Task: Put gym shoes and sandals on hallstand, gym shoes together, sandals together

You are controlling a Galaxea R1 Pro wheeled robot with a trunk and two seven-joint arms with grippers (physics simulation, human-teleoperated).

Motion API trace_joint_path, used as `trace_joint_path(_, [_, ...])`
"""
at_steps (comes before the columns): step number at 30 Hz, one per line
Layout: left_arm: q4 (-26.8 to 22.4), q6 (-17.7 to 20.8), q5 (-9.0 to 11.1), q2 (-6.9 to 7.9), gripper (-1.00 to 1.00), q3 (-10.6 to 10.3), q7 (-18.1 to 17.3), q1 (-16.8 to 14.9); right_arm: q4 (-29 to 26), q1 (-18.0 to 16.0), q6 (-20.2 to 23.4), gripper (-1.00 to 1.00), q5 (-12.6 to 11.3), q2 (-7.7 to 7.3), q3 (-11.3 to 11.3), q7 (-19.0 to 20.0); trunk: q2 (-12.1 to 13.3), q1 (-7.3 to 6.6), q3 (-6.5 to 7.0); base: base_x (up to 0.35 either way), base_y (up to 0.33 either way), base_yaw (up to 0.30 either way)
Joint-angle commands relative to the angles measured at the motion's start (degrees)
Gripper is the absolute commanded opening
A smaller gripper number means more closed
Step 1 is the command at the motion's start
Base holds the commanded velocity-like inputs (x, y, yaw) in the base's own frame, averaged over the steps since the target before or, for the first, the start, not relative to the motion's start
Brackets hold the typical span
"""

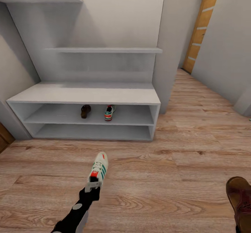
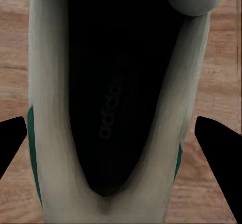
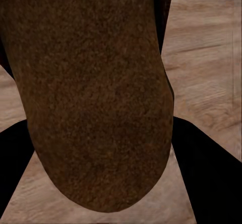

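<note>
I am facing the pale grey hallstand (image 1: pixel 83 95), whose upper shelf slot already holds one sandal (image 1: pixel 85 111) at left and one gym shoe (image 1: pixel 109 112) just to its right. My left gripper (image 1: pixel 93 185) clamps the heel of the second gym shoe (image 1: pixel 99 170), held out over the wood floor (image 1: pixel 181 170), toe pointing to the rack. From the left wrist, its dark insole (image 2: pixel 118 98) lies between fingers (image 2: pixel 217 148) spread wide on each side. My right gripper (image 3: pixel 101 183) carries the second sandal (image 1: pixel 240 194) at near right, fingers wide around its sole. I should slide the shoe in to the right of its mate, keeping it level.
</note>
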Motion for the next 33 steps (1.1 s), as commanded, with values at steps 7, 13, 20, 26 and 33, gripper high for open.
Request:
trace_joint_path(7, [-1.9, 12.1, -0.7, -1.51, -1.00, -1.4, -0.5, -6.6, -0.6, -0.1, 4.7, -1.00, 0.4, -4.02, -8.0, 0.5, 0.0, -0.01, -0.05, 0.000, 0.000, 0.000])
trace_joint_path(13, [-2.1, 19.0, -0.6, -1.83, -1.00, -5.4, -0.2, -11.8, -0.7, -0.1, 13.7, -1.00, -0.2, -9.63, -12.6, 0.5, 0.0, -0.01, -0.05, 0.000, 0.000, 0.000])
trace_joint_path(20, [-1.7, 25.2, -0.3, -1.76, -1.00, -6.3, 0.0, -16.3, -5.7, -0.1, 18.1, -1.00, -4.4, -11.83, -14.2, 0.7, 0.0, -0.01, -0.05, 0.000, 0.000, 0.000])
trace_joint_path(26, [-1.5, 26.7, -0.4, -1.75, -1.00, -6.4, 0.3, -18.6, -13.3, -0.1, 21.0, -1.00, -5.8, -10.65, -14.2, 0.8, 0.0, -0.01, -0.05, 0.000, 0.000, 0.000])
trace_joint_path(33, [-2.1, 29.1, -0.6, -1.62, -1.00, -6.4, 0.4, -22.4, -14.2, -0.1, 23.0, -1.00, -5.9, -9.99, -14.0, 0.8, 0.0, -0.01, -0.05, 0.000, 0.000, 0.000])
